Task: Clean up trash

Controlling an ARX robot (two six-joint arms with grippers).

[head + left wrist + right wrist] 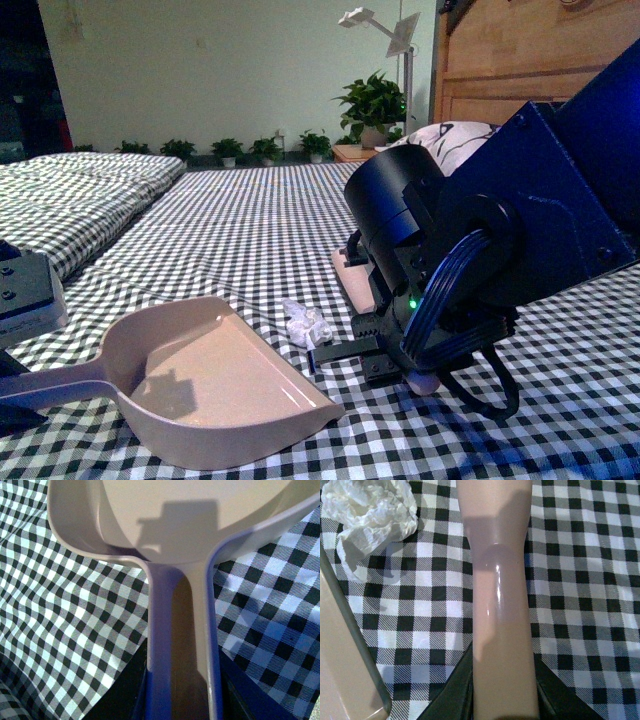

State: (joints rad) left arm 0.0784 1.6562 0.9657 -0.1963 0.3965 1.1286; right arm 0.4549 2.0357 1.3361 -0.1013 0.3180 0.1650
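A small crumpled white wad, the trash (307, 323), lies on the checked bedspread just off the open lip of the beige dustpan (210, 385). In the right wrist view the trash (370, 510) sits between the dustpan's edge (340, 655) and the beige brush handle (500, 580). My right gripper (505, 690) is shut on that brush handle, and its dark arm (450, 250) fills the right of the front view. My left gripper (182, 700) is shut on the dustpan handle (180, 620), whose pan lies flat on the bed and holds nothing.
A patterned pillow (455, 135) leans on the wooden headboard (520, 60) at the back right. A potted plant (372, 105) stands on a nightstand beside a white lamp (385, 30). A folded checked quilt (70, 190) lies to the left.
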